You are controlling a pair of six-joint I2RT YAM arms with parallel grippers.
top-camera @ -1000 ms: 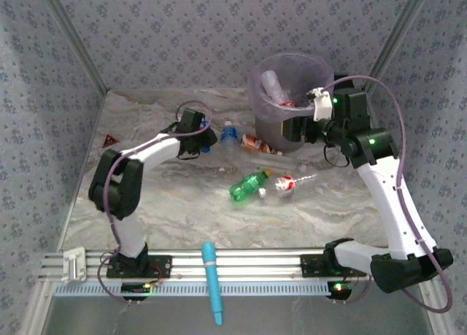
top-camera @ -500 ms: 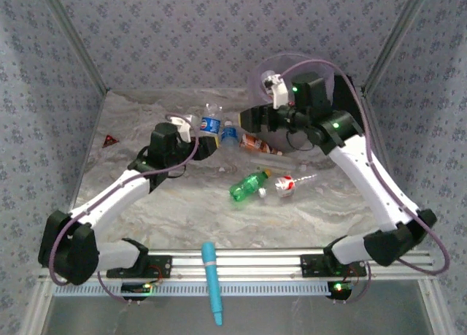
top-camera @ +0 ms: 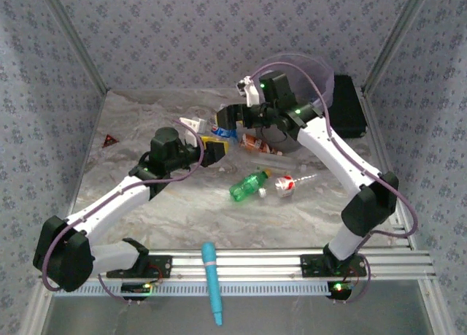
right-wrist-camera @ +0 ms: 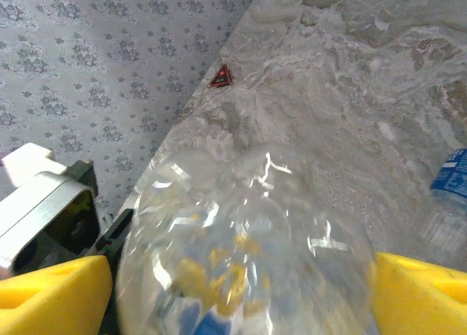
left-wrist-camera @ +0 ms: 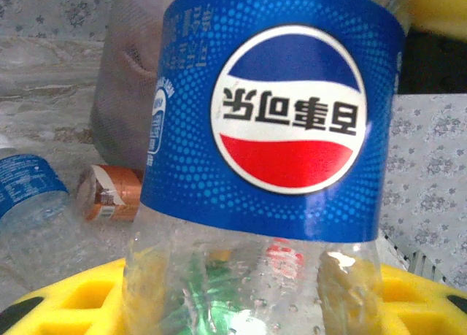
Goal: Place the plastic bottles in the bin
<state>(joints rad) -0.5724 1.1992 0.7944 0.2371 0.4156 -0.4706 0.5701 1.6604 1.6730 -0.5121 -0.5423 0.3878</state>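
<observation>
Left wrist view: close on the Pepsi bottle point(left-wrist-camera: 270, 131), clear plastic, blue label upside down, apparently empty.
Where: off the table, held between the two grippers, just to the left of the bin point(top-camera: 321, 76).
Left gripper point(top-camera: 216, 151): clamped on the bottle's clear body beside the label.
Right gripper point(right-wrist-camera: 241, 284): jaws spread wide, one yellow finger point(right-wrist-camera: 51, 291) either side of the bottle's far end; no squeeze visible.
Handling: probably very light, thin-walled, easy to dent, smooth and a little slippery; droplets inside.
Best hold: across the body near the label or at the stiffer neck, with modest force.
Step, at a guess: hand-over to the right arm, then a drop into the bin.
Left on the table: green bottle point(top-camera: 248, 184), brown bottle point(top-camera: 252, 141), small white one point(top-camera: 284, 184), blue-labelled one point(left-wrist-camera: 29, 189).
Near edge: light-blue pen-shaped tool point(top-camera: 211, 280), not for the bin.
</observation>
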